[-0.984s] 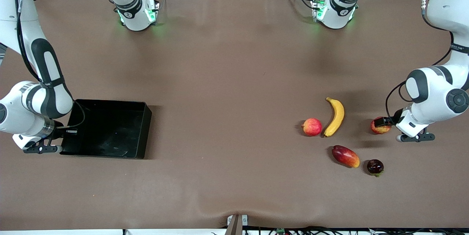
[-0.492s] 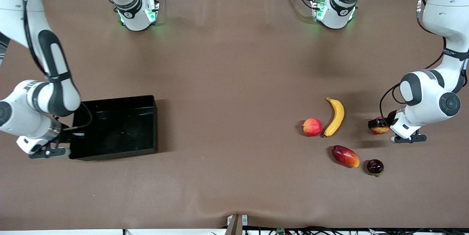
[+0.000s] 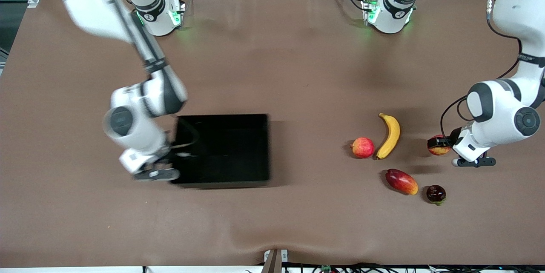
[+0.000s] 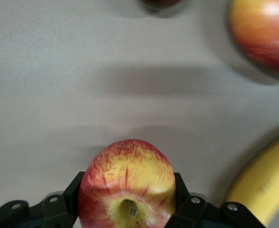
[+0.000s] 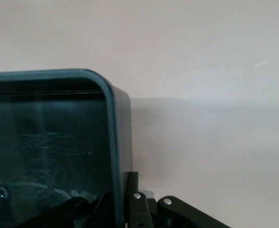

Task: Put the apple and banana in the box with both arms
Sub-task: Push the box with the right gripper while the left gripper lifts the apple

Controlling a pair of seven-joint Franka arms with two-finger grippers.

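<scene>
My left gripper [image 3: 440,142] is shut on the apple [image 3: 438,146], red with yellow streaks, held low at the left arm's end of the table. In the left wrist view the apple [image 4: 127,183] sits between my fingers [image 4: 77,190], stem dimple toward the camera. The banana [image 3: 389,136] lies on the table beside it and also shows in the left wrist view [image 4: 267,187]. My right gripper [image 3: 172,153] is shut on the end wall of the black box [image 3: 221,116] near the table's middle. The right wrist view shows the box wall [image 5: 113,133] clamped in my right gripper [image 5: 125,197].
A pinker round fruit [image 3: 362,147] touches the banana's lower end. A red-orange mango [image 3: 401,181] and a dark round fruit [image 3: 436,193] lie nearer the front camera. The mango [image 4: 265,33] also shows in the left wrist view. Brown table between box and fruits is bare.
My right arm has dragged the box from the right arm's end of the table toward the middle, closer to the fruits. My left gripper with the apple has barely moved.
</scene>
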